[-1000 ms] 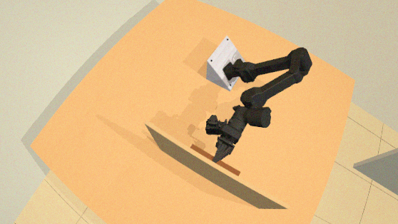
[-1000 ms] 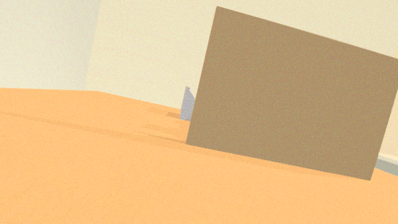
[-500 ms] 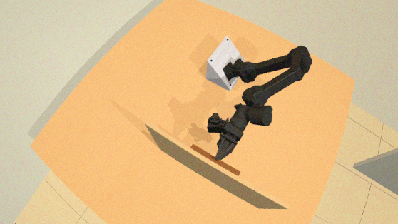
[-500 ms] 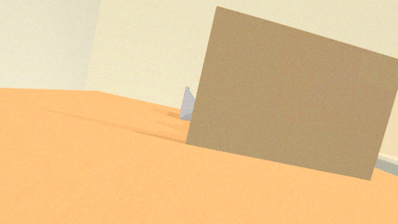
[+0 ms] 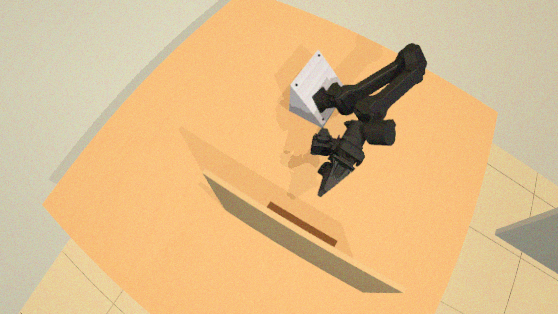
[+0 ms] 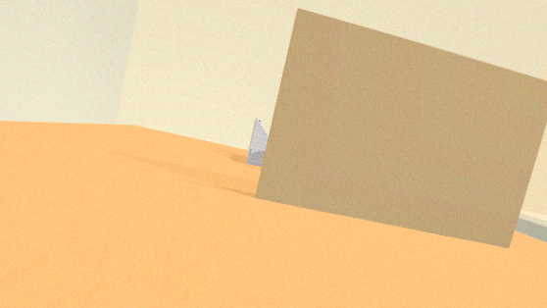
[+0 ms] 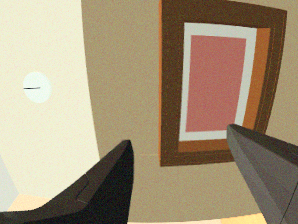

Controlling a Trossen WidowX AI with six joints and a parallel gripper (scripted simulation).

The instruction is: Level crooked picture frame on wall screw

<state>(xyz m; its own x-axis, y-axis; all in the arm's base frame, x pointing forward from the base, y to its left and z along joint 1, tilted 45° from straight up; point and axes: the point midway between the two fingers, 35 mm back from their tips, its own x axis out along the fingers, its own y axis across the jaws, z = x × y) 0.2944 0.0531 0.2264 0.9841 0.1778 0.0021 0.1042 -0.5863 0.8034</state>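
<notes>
The picture frame [image 5: 301,223] [image 7: 170,83] has a dark brown border, a white mat and a pink picture. It hangs on the tan wall panel [image 5: 320,260] [image 7: 120,63] [image 6: 392,137]. In the top view only its top edge shows, as a brown strip. My gripper [image 5: 324,190] [image 7: 180,136] is open and empty. It is pulled back a short way from the frame and touches nothing. In the wrist view the frame stands between and beyond the two fingers. The exterior view shows only the back of the panel, so the frame and the gripper are hidden there. The screw shows in the wrist view, left of the frame.
The panel stands upright on the orange table [image 5: 150,150] [image 6: 98,221]. The arm's white mounting block [image 5: 310,85] [image 6: 257,144] sits behind the arm. A grey object [image 5: 535,237] lies on the floor at the right.
</notes>
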